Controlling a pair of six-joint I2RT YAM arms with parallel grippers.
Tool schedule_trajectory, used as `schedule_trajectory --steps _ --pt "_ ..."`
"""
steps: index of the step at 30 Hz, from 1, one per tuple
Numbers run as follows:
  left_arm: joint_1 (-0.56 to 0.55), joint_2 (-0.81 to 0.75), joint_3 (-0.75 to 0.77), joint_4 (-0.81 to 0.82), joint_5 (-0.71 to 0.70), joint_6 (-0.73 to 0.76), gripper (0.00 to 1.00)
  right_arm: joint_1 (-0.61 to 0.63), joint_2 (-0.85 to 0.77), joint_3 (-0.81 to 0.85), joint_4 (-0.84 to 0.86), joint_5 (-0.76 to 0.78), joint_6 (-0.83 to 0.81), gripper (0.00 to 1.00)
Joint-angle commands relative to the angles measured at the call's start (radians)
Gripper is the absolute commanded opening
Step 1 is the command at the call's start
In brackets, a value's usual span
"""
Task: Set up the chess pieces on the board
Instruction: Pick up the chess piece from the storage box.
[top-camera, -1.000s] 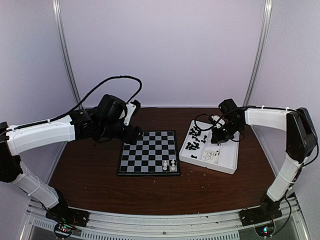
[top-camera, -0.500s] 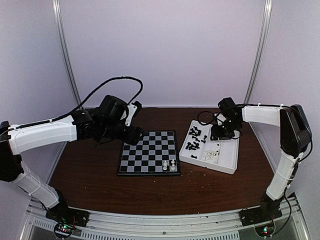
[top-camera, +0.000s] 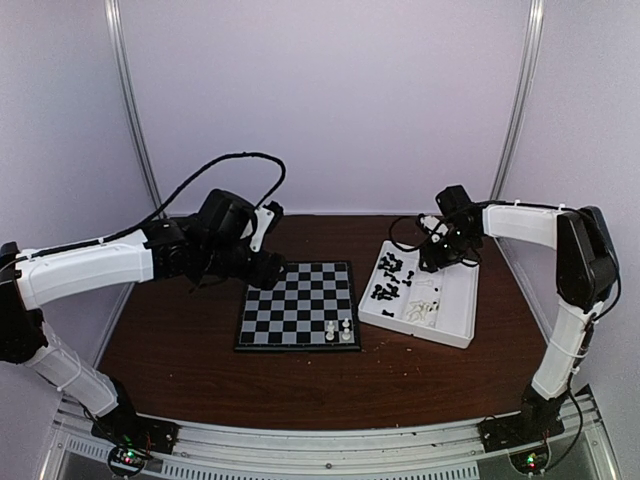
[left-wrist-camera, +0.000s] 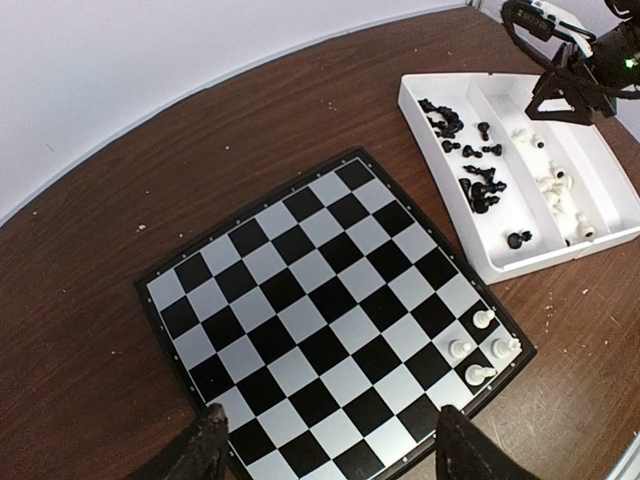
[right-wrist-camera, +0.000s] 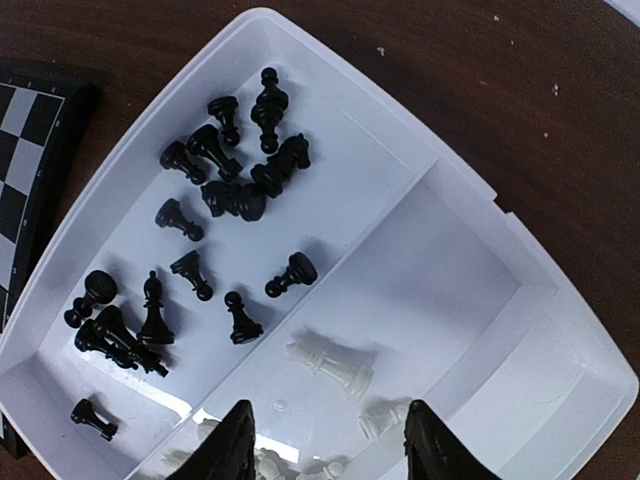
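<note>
Right gripper (right-wrist-camera: 330, 452): fingers (right-wrist-camera: 236, 445) partly apart, gripping nothing, hanging above the white tray (right-wrist-camera: 560, 330) over the compartment of loose white pieces (right-wrist-camera: 332, 366); the black pieces (right-wrist-camera: 222, 196) lie heaped and scattered in the adjoining compartment, on the side nearer the board (top-camera: 298, 305). Compared with a second ago, this gripper has shifted from the tray's middle toward its far end, and its arm reaches further back; the pieces in the tray lie as they did.

Left gripper (left-wrist-camera: 335, 455): fingers (left-wrist-camera: 208, 445) set wide apart, empty, poised over the board's far-left corner as seen from above; its pose is unchanged over the same second.

The board lies flat on the brown table (top-camera: 180, 340), just left of the tray; four white pieces (left-wrist-camera: 482, 350) stand clustered in its near-right corner, as before.
</note>
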Motion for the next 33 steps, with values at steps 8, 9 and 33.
schedule_trajectory --steps 8,9,33 --pt "0.024 0.016 0.087 -0.036 0.017 0.038 0.71 -0.012 0.059 0.093 -0.126 -0.095 -0.299 0.52" --pt "0.025 0.014 0.085 -0.036 0.017 0.036 0.71 -0.012 0.082 0.121 -0.160 -0.106 -0.320 0.52" --pt "0.056 0.027 0.098 -0.047 0.018 0.016 0.71 -0.017 0.312 0.254 -0.321 0.012 -0.411 0.36"
